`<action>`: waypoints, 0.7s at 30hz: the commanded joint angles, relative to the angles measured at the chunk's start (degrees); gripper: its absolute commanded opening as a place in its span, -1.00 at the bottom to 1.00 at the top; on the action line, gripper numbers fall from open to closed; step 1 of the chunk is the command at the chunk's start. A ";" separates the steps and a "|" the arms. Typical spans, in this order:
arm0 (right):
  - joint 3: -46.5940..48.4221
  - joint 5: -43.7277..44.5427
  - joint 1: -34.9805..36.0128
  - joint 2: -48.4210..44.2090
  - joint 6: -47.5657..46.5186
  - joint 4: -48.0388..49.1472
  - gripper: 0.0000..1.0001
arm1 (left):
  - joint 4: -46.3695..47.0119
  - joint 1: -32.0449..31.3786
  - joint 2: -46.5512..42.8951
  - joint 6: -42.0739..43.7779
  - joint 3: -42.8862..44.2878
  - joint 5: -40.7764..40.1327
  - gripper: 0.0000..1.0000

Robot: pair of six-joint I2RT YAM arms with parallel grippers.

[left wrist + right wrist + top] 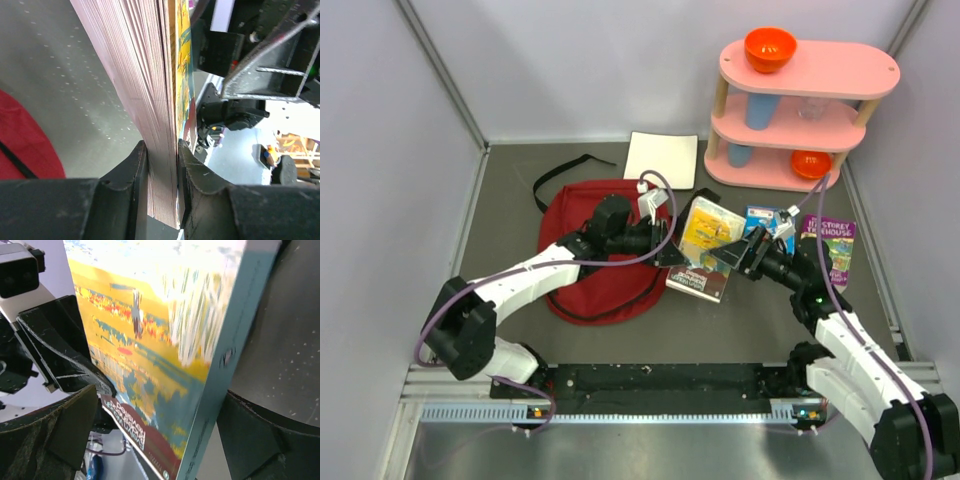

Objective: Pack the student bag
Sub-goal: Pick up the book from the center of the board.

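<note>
**Q:** Where is the student bag (610, 290)?

**A:** It lies flat on the desk (750, 320), left of the middle, with the left arm reaching over it.

**Q:** And the grippers?

**A:** The left gripper (162, 150) is clamped on the page edge of a yellow-covered book (705, 235), just off the bag's right side. The right gripper (160, 410) has its fingers wide apart, with the book between them.

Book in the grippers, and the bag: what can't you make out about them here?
- Book title: too small in the top view, blurred in the right wrist view.
- Book's far end: cut off by the frame edge in the left wrist view.
- Bag opening: the left arm covers it in the top view; zipped or not, cannot tell.
</note>
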 commanded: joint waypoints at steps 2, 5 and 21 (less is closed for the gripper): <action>-1.46 -3.96 -0.29 -1.13 3.06 9.29 0.89 | 14.04 -0.18 -4.74 -1.67 0.26 10.93 -1.00; -1.28 -4.76 -0.38 -1.40 3.15 10.09 0.76 | 16.06 -0.18 -5.10 -2.55 -0.45 12.16 -1.00; 2.67 -6.51 -0.29 -8.43 -0.27 4.99 -0.87 | -1.08 2.18 -9.31 4.05 -0.88 -4.88 0.63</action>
